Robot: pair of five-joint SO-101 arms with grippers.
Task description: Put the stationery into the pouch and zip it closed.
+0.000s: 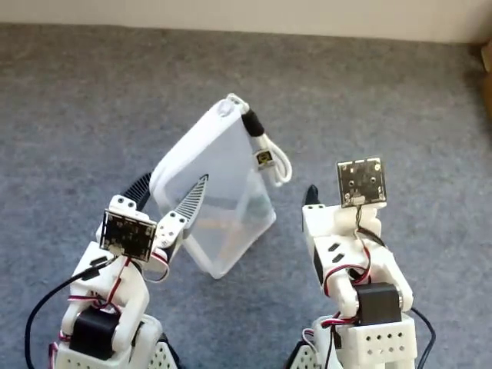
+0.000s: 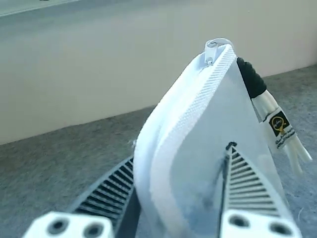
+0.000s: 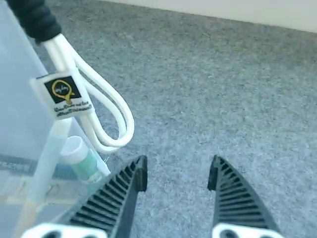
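A translucent pouch (image 1: pixel 223 192) with a white zipper edge (image 2: pixel 188 109) stands tilted on the grey carpet. Its zipper pull (image 2: pixel 213 47) sits at the far top corner, beside a black-ended white cord loop (image 1: pixel 270 157). My left gripper (image 1: pixel 165 196) is open around the pouch's near zipper edge, one finger on each side (image 2: pixel 247 183). Through the wall I see a white-capped green item (image 3: pixel 81 158) inside the pouch (image 3: pixel 20 124). My right gripper (image 3: pixel 176 178) is open over bare carpet, just right of the pouch and near the cord loop (image 3: pixel 106 114).
Grey carpet (image 1: pixel 369 92) covers the whole work area, with a pale wall along the far edge (image 1: pixel 246 11). A brown object edge (image 1: pixel 486 69) shows at the far right. Open carpet lies beyond and right of the pouch.
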